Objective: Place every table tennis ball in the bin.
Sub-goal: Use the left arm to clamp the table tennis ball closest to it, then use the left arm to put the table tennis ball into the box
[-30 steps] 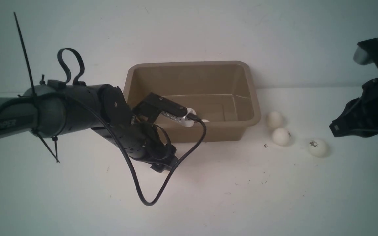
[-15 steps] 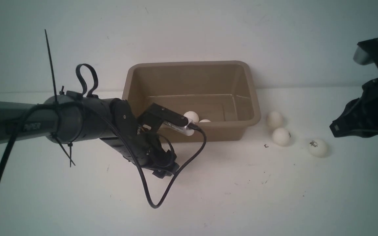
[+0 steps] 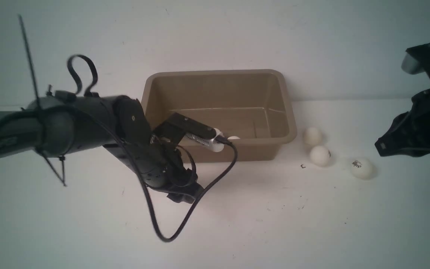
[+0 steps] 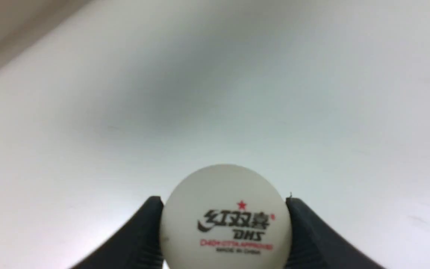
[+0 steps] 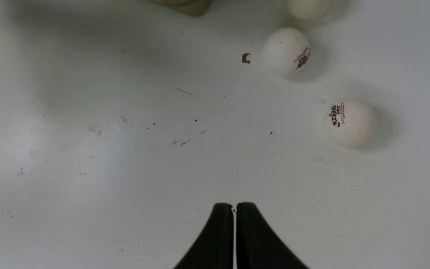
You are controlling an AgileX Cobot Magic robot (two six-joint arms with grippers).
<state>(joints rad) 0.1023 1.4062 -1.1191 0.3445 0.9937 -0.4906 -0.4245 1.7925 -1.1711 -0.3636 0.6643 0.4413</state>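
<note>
Closest to me, the left gripper (image 4: pixel 224 203) is pinching one table tennis ball. Both black fingers (image 4: pixel 136 243) are pressing on the sides of this held ball (image 4: pixel 225 220), and its red star and dark logo are facing the wrist camera. Beyond these jaws I am seeing the white table (image 4: pixel 312 93) and a bit of the bin. In the front view the jaws are hanging on the near side of the bin (image 3: pixel 218 73), outside its front wall, so the held ball is not in the bin yet.

The jaws of the right gripper (image 5: pixel 234 207) are lying flat together, with nothing between them. Ahead of them and off to the side toward the bin, three balls are resting on the table. The nearest ball (image 5: pixel 350 123) is lying apart from the others. The middle ball (image 5: pixel 286 52) is further on, and the far ball (image 5: pixel 307 5) is just beside it, near the bin's corner.

Inside the bin, I am making out the top of an inner ball (image 3: pixel 233 138) behind the front wall. The left wrist camera (image 3: pixel 194 130) is covering the spot beside it.
</note>
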